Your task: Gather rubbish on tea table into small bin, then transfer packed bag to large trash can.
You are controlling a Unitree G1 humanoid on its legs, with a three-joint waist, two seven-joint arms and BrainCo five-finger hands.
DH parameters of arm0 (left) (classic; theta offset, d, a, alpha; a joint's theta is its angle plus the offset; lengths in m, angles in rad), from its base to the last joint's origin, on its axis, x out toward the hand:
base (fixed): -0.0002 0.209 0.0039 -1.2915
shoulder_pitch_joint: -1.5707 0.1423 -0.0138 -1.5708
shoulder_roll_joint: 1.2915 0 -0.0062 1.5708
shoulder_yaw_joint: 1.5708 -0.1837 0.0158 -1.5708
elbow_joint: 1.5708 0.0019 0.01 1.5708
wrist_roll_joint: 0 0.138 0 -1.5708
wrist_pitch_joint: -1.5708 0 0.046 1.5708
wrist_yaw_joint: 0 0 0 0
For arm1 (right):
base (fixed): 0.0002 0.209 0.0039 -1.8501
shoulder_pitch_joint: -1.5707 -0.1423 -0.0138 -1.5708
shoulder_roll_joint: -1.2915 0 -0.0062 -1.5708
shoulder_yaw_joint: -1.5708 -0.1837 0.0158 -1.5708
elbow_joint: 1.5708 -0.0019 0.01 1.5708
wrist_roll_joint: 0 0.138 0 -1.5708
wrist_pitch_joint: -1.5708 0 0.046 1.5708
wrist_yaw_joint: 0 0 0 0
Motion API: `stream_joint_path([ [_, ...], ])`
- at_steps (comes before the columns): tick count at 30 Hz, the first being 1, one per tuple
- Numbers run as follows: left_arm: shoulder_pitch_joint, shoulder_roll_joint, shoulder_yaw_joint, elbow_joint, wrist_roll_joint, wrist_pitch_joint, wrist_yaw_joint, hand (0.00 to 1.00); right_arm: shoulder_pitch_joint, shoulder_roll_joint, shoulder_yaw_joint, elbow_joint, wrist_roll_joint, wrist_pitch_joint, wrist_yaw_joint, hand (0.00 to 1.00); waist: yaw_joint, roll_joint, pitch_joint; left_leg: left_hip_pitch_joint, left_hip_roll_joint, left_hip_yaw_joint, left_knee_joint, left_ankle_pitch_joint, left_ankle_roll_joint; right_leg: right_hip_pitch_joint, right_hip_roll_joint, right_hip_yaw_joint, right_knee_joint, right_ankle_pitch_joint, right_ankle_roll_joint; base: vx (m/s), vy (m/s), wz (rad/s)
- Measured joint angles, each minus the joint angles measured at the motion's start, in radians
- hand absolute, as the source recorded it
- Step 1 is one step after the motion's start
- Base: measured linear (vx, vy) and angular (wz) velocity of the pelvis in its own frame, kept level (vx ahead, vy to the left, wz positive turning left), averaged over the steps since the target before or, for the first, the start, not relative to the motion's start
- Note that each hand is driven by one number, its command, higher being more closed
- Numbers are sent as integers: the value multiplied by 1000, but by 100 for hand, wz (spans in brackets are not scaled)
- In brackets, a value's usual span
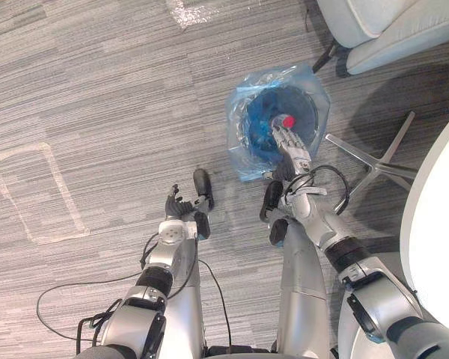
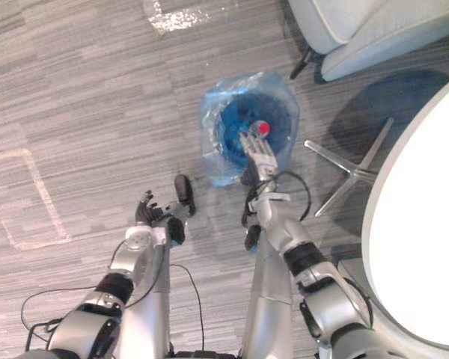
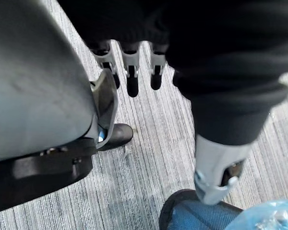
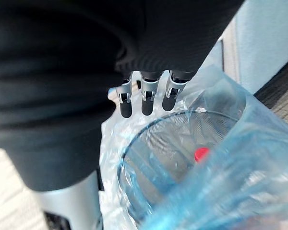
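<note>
Right hand [image 1: 292, 146] outstretched over small bin [image 1: 250, 112], fingers [image 4: 145, 100] seemingly straight

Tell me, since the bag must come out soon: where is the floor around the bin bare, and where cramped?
Bare carpet runs left of the small bin to the taped outline. Cramped on its right: chair base, armchair, white table. The right hand hovers over the bin; the left hand hangs over bare carpet.

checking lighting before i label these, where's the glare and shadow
Left eye view: a bright glare patch on the carpet at the top edge, and a dark shadow between the armchair and the white table. Right wrist view: light glints off the blue bin bag past the right hand.
</note>
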Motion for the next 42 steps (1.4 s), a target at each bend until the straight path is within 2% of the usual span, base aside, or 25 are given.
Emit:
stream_joint_path([
  [6, -1, 3, 1, -3, -3, -13, 0, 0, -30, 2, 31, 104, -39, 11, 6, 0, 0, 1, -1, -18, 0, 5, -6, 1, 0, -23, 0, 3, -1, 0, 0, -5, -3, 0],
  [11, -18, 5, 5, -11, -39, -23, 1, 0, -107, 14, 29, 213, -40, 37, 8, 0, 3, 1, -1, -54, -2, 5, -10, 11, 7, -62, -2, 3, 4, 1, -2, -19, -12, 5],
  [17, -50, -12, 24, -23, -65, -23, 3, 0, -176, 21, -19, 316, -48, 71, 6, 0, 4, 2, -1, -106, -25, -8, -10, 28, 13, -121, -24, -2, 40, -12, -3, -27, -10, 17],
  [20, -59, -25, 57, -40, -84, -43, 5, 0, -199, 27, -36, 363, -80, 90, 7, 0, 9, 2, 0, -139, -26, -14, 8, 29, 13, -154, -27, -1, 65, -17, -5, -39, -11, 10],
  [21, -65, -27, 58, -40, -94, -44, 6, 0, -206, 31, -40, 379, -81, 97, 7, 100, 9, 2, 0, -146, -27, -14, 11, 29, 13, -162, -28, 0, 71, -18, -6, -51, -3, 2],
  [25, -67, -28, 62, -51, -121, -60, 7, 0, -207, 59, -55, 398, -109, 116, 6, 100, 10, 2, 0, -163, -27, -16, 27, 24, 7, -183, -31, 2, 90, -24, -8, -59, 2, 1],
  [31, -77, -40, 69, -52, -138, -60, 7, 0, -233, 61, -54, 396, -116, 115, -1, 100, 22, 3, 0, -172, -26, -19, 36, 25, 7, -194, -33, 3, 108, -30, -14, -59, 1, 2],
  [42, -77, -44, 90, -53, -140, -55, 5, 0, -218, 63, -53, 364, -95, 115, -1, 100, 23, 3, 0, -170, -18, -32, 61, 28, 12, -178, -26, -6, 112, -29, -14, -55, 10, -2],
])
